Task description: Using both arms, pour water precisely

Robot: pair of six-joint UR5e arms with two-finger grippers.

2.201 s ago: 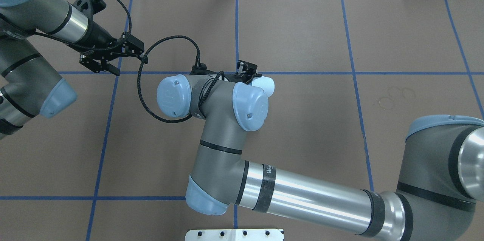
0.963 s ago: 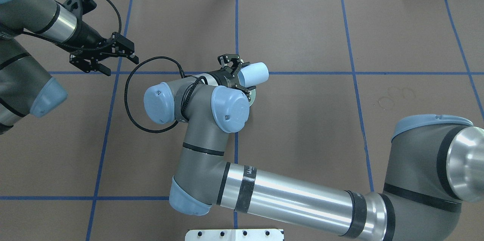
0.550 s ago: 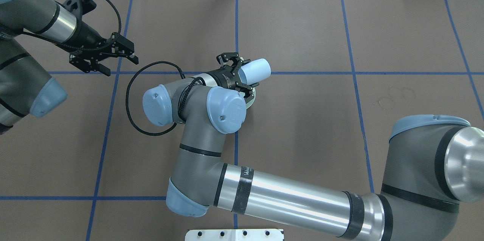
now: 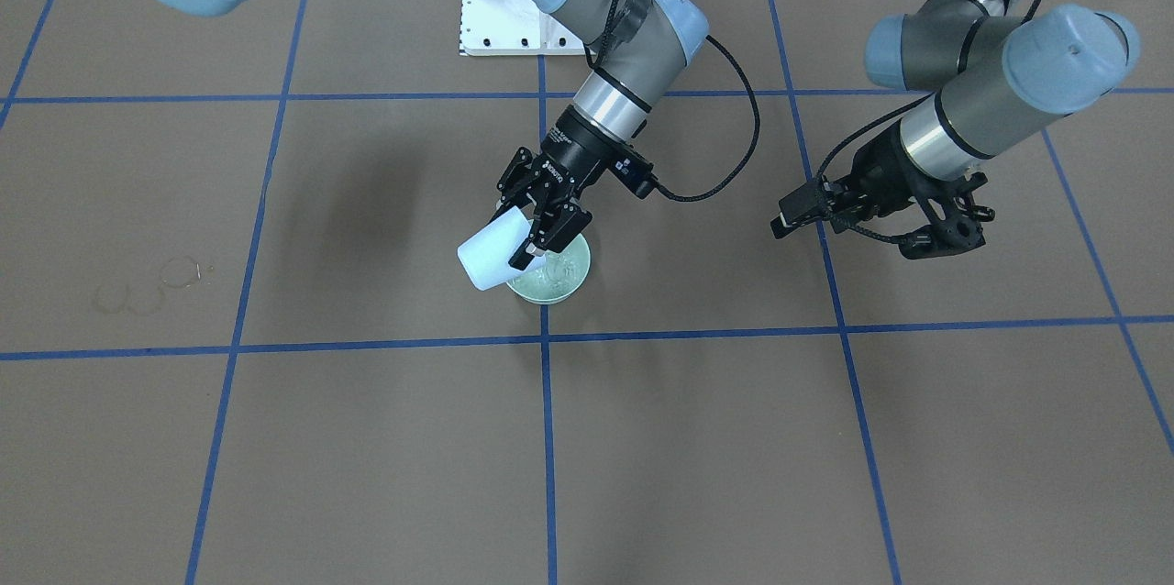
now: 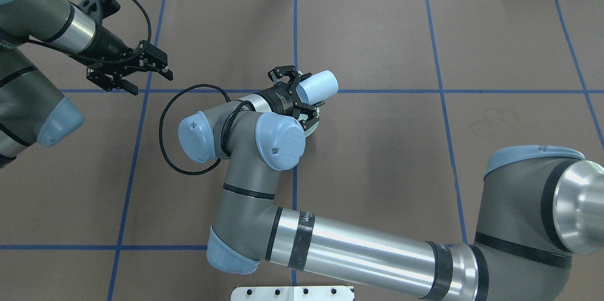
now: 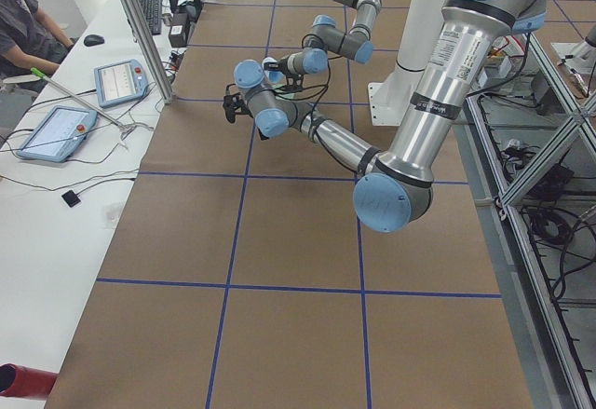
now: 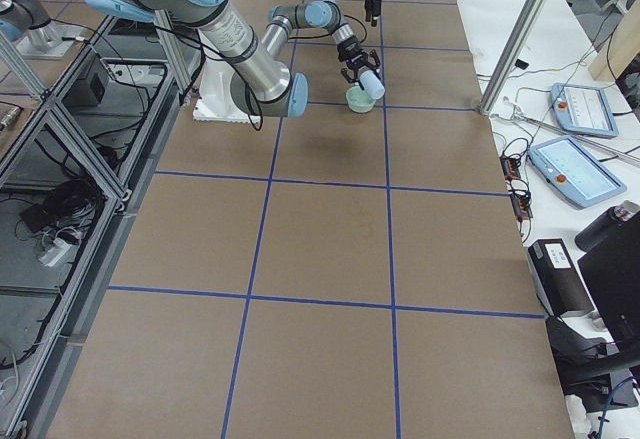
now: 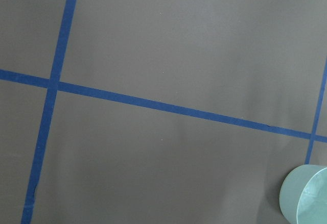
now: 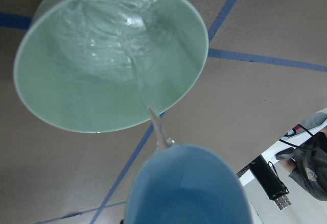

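Pour at table centre, overhead bearings.
The right gripper clenches a tilted pale-blue plastic cup at 1 o'clock of the pale-green round bowl; the brown table stretches wide around them. The left gripper, fingers spread, hangs well apart at 9 o'clock. The water streams thin and clear into the bowl, rippling.

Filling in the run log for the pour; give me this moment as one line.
phase: pouring | right pincer: shut on cup, tilted over bowl | water: thin stream into bowl | left pincer: open, empty, aside
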